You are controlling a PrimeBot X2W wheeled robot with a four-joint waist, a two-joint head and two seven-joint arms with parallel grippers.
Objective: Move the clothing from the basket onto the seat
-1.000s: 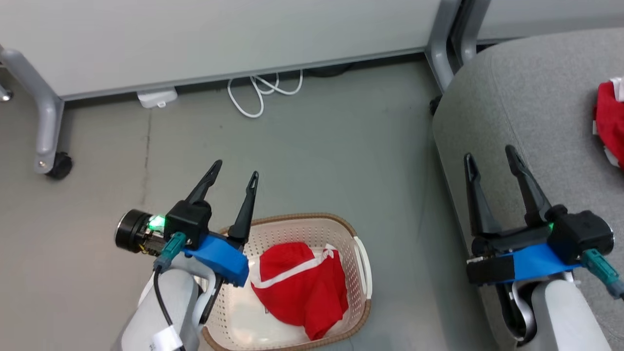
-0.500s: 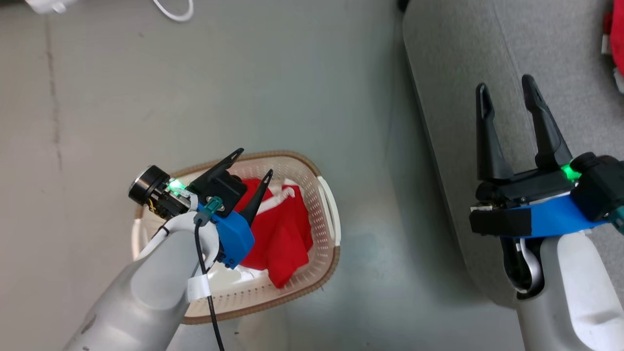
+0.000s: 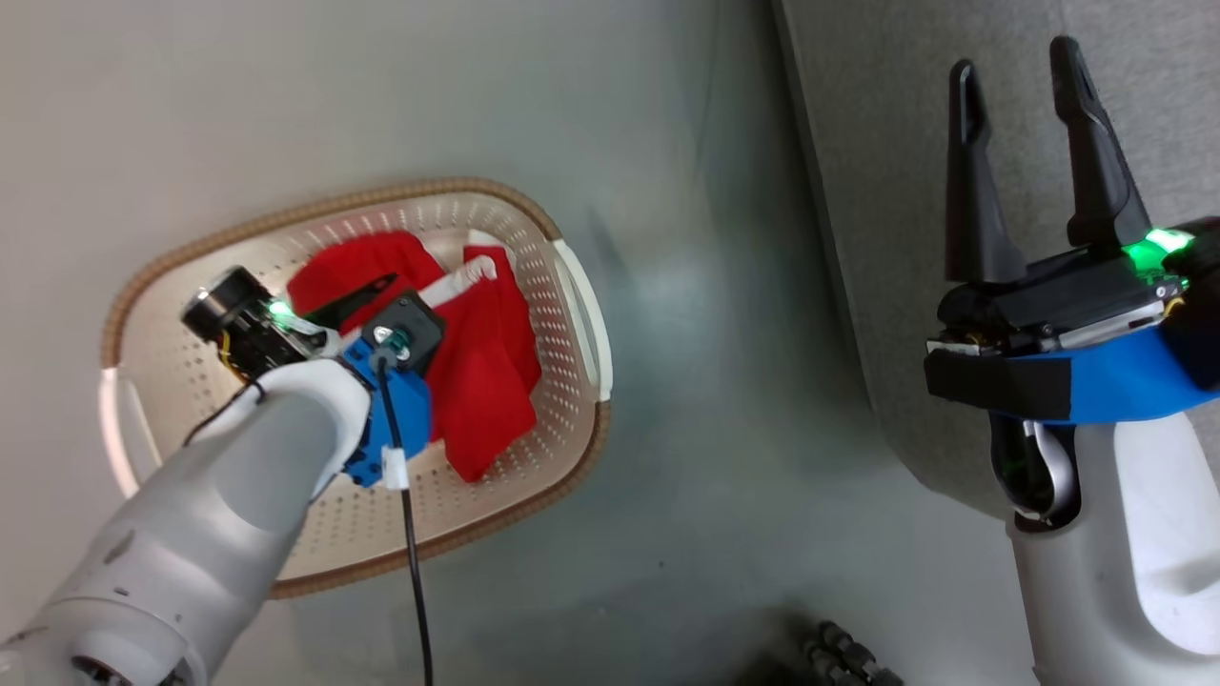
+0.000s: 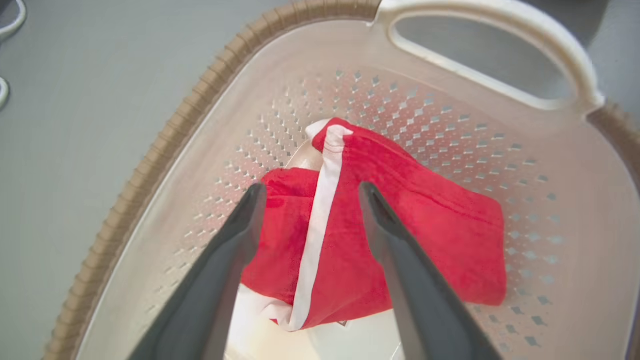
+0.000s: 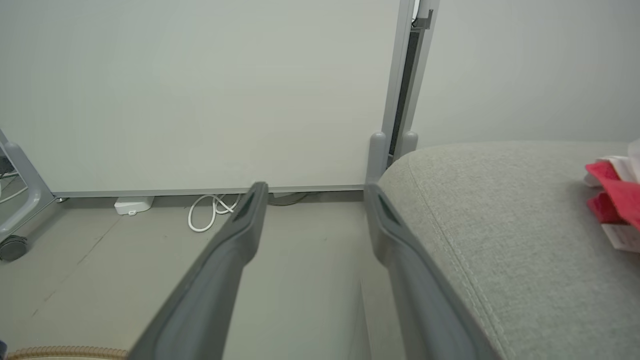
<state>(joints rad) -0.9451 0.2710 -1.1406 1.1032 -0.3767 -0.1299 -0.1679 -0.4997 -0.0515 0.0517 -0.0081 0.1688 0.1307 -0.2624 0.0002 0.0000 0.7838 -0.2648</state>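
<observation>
The cream basket [image 3: 315,205] with its brown rim stands on the grey floor at the left of the head view. Red clothing [image 3: 486,381] with a white band lies bunched inside it. My left gripper [image 3: 381,305] points down into the basket, open. In the left wrist view its fingers straddle the white band [image 4: 320,210] of the clothing [image 4: 430,225], left gripper [image 4: 311,187] just above it with nothing held. My right gripper [image 3: 1015,57] hangs open over the edge of the grey seat [image 3: 877,191]. More red clothing [image 5: 612,192] lies on the seat [image 5: 500,210] at the far right.
Bare grey floor separates the basket from the seat. The right wrist view shows the right gripper [image 5: 316,187] facing a pale wall panel with a grey post [image 5: 395,125], a white cable [image 5: 210,215], a white adapter [image 5: 132,204] and a caster [image 5: 10,247]. A dark ribbed part [image 3: 848,657] shows low.
The head camera has tipped down toward the floor. My left gripper has gone from beside the basket rim down into the basket over the red clothing. Both grippers stay open.
</observation>
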